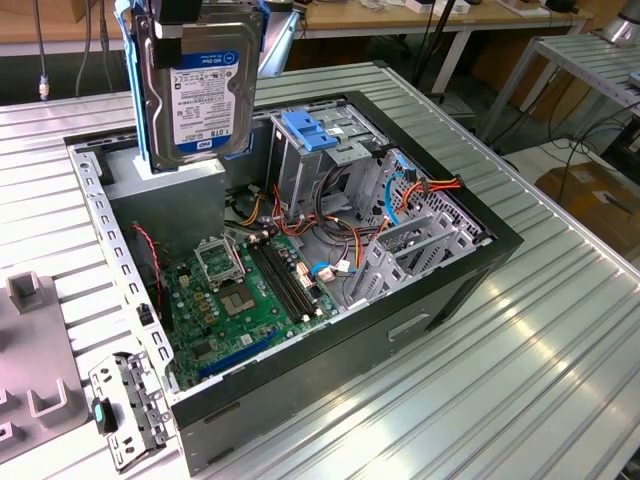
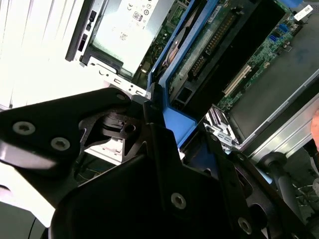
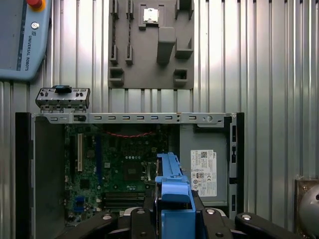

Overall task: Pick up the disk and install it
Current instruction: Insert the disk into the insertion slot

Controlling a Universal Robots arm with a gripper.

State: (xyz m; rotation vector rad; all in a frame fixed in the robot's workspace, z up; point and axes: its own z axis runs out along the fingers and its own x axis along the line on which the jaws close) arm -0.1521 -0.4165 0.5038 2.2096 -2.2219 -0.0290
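1. The black gripper [image 3: 174, 215] is clamping the disk [image 1: 196, 88], a flat dark grey rectangular hard drive in bright blue plastic carrier rails. In both wrist views its jaws are pressing on the blue carrier from either side.
2. The disk is hanging upright on edge, touching nothing but the gripper. It is above the open black metal computer case [image 1: 440, 300], over the end toward the exterior view's left.
3. The tall bare-metal drive cage [image 1: 335, 165] with a blue latch on top is standing near the disk, toward the exterior view's right. The green motherboard [image 1: 250, 290] is lying on the case floor below.
4. Judged step: the pick-up is complete and the carry toward installation is in hand. The disk is not yet seated.
5. Judged requirement: seating is calling for the blue rails to be squared with the guides of the receiving bay, probably in the cage. The loose orange and red cables [image 1: 432, 186] must be kept out of the path.
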